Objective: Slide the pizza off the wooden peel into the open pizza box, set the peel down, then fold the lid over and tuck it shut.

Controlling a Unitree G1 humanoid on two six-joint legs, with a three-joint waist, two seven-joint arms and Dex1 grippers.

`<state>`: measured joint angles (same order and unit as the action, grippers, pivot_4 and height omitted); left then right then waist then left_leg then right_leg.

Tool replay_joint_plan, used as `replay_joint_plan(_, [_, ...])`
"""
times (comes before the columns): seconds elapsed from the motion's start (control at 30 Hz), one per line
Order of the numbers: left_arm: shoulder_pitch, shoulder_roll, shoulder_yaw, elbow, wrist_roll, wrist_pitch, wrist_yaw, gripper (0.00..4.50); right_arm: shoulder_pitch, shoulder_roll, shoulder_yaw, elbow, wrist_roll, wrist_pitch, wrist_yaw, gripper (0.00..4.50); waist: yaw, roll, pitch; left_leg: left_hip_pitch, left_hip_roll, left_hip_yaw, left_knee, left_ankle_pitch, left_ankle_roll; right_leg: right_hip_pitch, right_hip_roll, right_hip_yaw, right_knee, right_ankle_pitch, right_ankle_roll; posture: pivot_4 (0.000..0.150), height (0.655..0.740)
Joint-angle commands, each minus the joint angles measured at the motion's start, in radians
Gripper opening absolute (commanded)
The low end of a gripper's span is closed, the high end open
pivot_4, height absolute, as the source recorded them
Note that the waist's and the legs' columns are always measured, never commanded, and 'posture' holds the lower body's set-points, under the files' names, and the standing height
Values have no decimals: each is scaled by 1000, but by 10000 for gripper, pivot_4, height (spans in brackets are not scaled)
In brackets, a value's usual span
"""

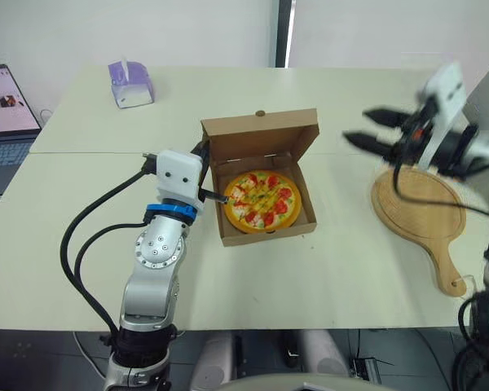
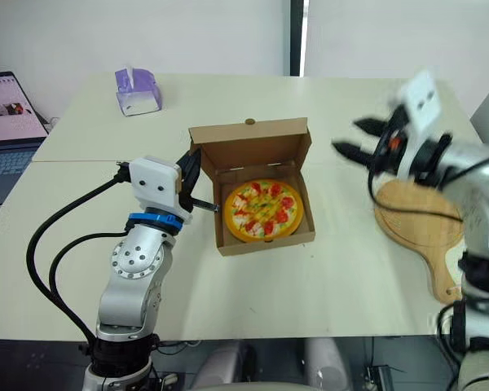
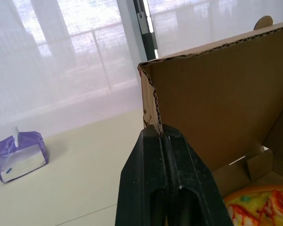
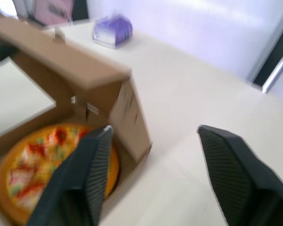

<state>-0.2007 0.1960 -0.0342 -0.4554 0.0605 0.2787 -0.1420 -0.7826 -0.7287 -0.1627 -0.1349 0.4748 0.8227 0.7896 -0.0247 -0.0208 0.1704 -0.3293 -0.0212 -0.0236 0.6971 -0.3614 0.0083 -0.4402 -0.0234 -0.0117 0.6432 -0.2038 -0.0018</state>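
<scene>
Already the pizza lies flat inside the pizza box, near the middle of the table. Its lid stands upright at the far side. The left gripper is closed on the lid's left edge. To the right, the right gripper hangs above the tabletop with fingers spread wide, between box and wooden peel, which lies bare on the table. A purple tissue box sits far back left, and a laptop is at the left edge.
</scene>
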Motion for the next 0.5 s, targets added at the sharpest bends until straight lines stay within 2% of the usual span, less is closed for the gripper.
replay_joint_plan(0.03, [-3,-3,0,-19,11,-32,9,0,-140,29,47,248,-77,-171,27,17272,1,0,0,0,0,0,0,0,0,0,0,0,0,0,0,1500,7400])
replay_joint_plan(0.2, [-4,-7,-3,-12,14,-39,10,0,-350,129,126,591,-147,-329,106,103,2,0,0,-1,-1,2,0,0,0,-2,-2,2,0,0,0,1500,7400])
replay_joint_plan(0.33, [-3,-5,1,-8,14,-46,9,0,-435,203,162,754,-158,-374,199,103,7,0,0,-2,0,1,0,0,0,-3,-3,1,0,0,0,1500,7400])
replay_joint_plan(0.5, [9,-8,-2,-18,19,-48,14,0,-440,228,205,807,-156,-343,355,103,23,0,0,-3,-1,1,0,0,0,-3,-4,0,0,0,0,1500,7400])
